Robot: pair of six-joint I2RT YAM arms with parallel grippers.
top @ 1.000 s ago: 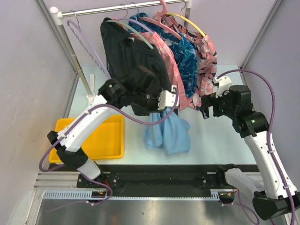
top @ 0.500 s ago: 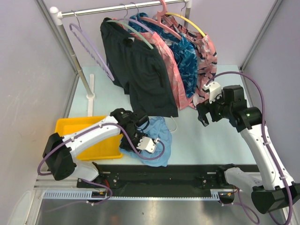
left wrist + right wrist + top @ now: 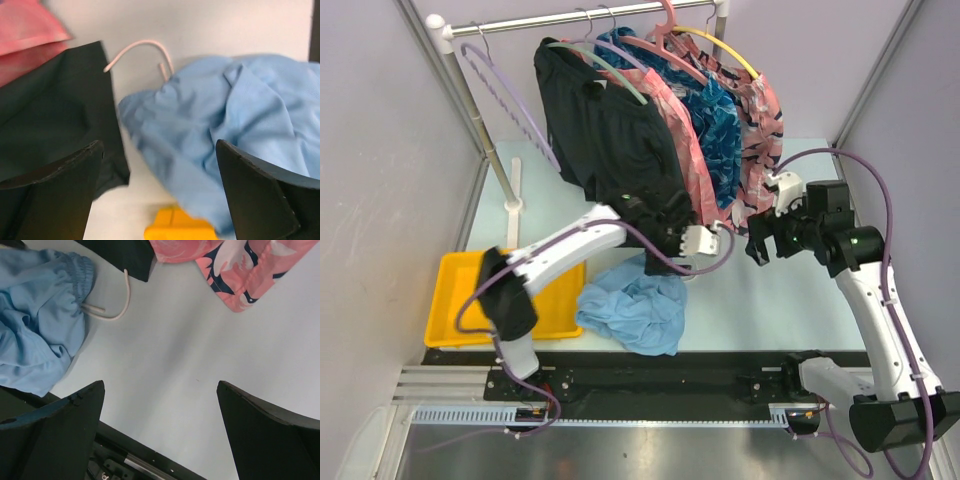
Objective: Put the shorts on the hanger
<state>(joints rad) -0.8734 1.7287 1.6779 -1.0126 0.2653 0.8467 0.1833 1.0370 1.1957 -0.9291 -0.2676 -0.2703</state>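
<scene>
The light blue shorts lie crumpled on the table near its front edge, with their white drawstring trailing beside the waistband. In the left wrist view the shorts lie below and apart from the open fingers. My left gripper hovers open and empty above them, against the hem of the hanging black shorts. The lavender hanger hangs bare at the left end of the rail. My right gripper is open over bare table to the right.
A rail at the back carries black, dark-blue patterned and pink patterned shorts on green and pink hangers. A yellow tray sits at the front left. The rack's post stands at the left.
My left gripper carried the shorts down to the front of the table, opened and let them go, then rose back toward the black shorts. The right arm barely shifted.
</scene>
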